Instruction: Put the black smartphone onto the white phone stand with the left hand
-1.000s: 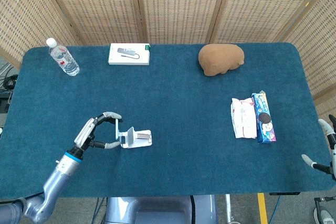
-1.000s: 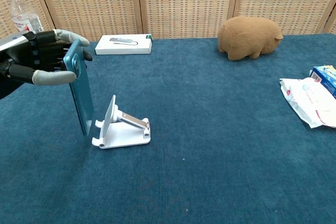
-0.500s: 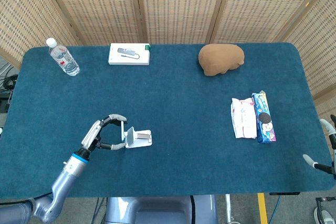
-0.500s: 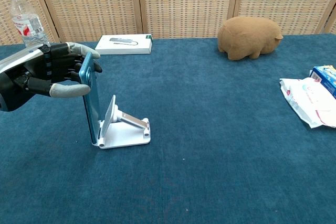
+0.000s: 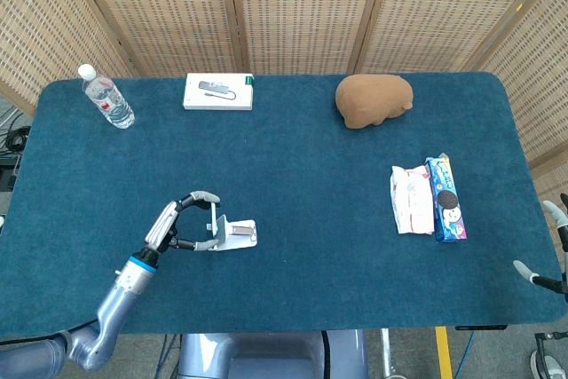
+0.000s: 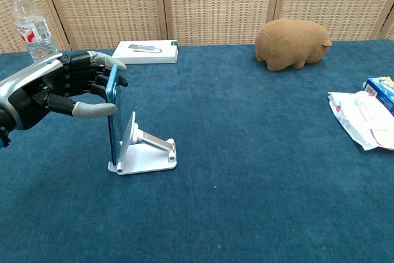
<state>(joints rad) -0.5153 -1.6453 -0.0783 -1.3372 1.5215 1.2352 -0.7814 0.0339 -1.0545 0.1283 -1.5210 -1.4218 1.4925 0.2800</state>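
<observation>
Currently the left hand [image 6: 58, 87] grips the black smartphone [image 6: 113, 112] by its upper part, thumb on the near face and the other fingers wrapped over the far edge. Phone shows a teal back/case in the chest view, stands nearly upright, slight lean toward the backrest of the white phone stand [image 6: 143, 149]. Its bottom edge is down at the stand's front lip; can't tell from either view whether it's fully seated in the lip or just touching. Head view matches: left hand [image 5: 182, 224] closed around the phone [image 5: 213, 222] right at the left end of the stand [image 5: 235, 234], forearm running off to the lower left. Stand sits on the blue table [image 5: 293, 166], front left area. Right hand [image 5: 543, 255] is only partly visible at the right edge of the head view, fingers apart, holding nothing, well away from everything. Along the back edge of the table: water bottle [image 5: 106, 97] far left, white box [image 5: 218, 91] next to it toward centre, brown plush toy [image 5: 374, 99] right of centre. On the right side a white snack packet [image 5: 411, 199] and a blue cookie pack [image 5: 446, 199] lie side by side, touching or nearly so.
</observation>
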